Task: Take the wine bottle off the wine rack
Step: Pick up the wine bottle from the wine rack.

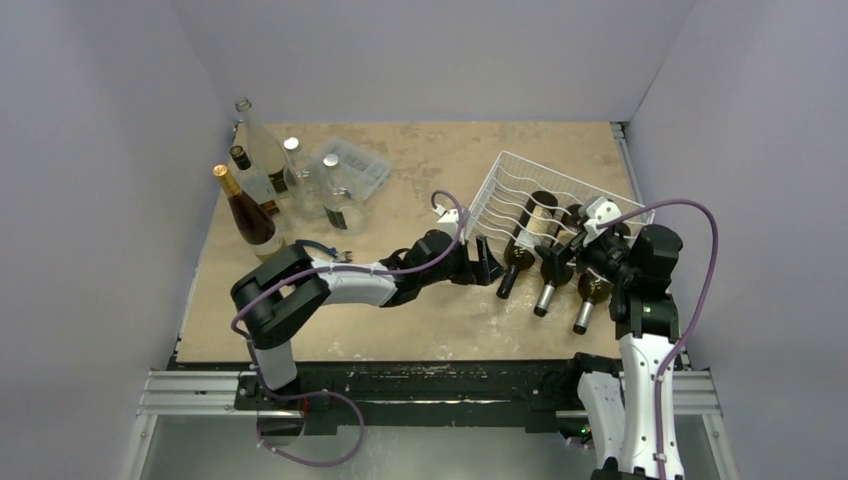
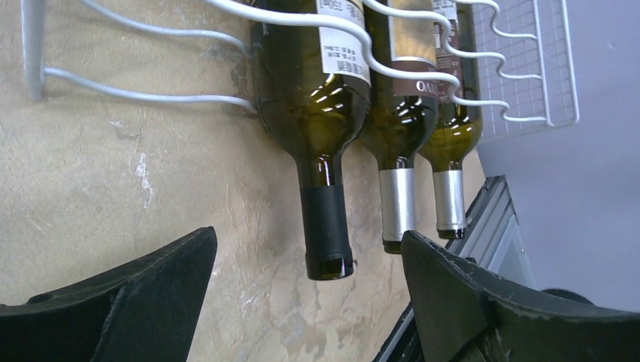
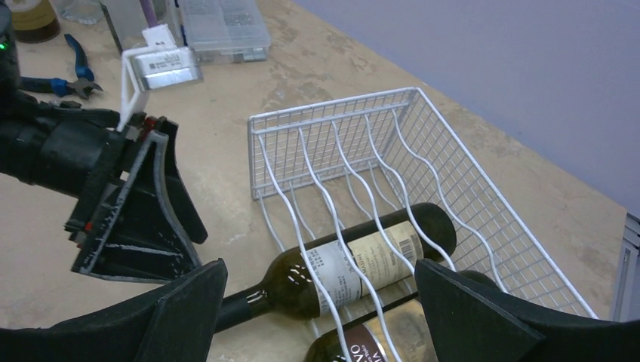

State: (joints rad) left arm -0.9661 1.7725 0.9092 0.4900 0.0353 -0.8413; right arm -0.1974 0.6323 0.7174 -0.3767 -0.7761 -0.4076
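Note:
The white wire wine rack [image 1: 545, 190] lies at the right of the table with three dark bottles in its cradles, necks pointing to the near side. The leftmost wine bottle [image 1: 515, 262] has a black cap; the other two have silver caps. My left gripper [image 1: 488, 262] is open, low beside that black neck. In the left wrist view the neck [image 2: 326, 226] hangs in line with the gap of the gripper [image 2: 308, 237], touching neither finger. My right gripper [image 1: 565, 250] is open above the bottles. In the right wrist view the gripper [image 3: 321, 268] hovers over the black-capped bottle [image 3: 355, 260] and the rack [image 3: 340, 143].
Several upright bottles [image 1: 255, 180] stand at the back left beside a clear plastic compartment box [image 1: 355, 165]. Blue-handled pliers [image 1: 325, 250] lie near the left arm. A metal rail [image 2: 490, 219] runs along the table's edge close to the bottle necks.

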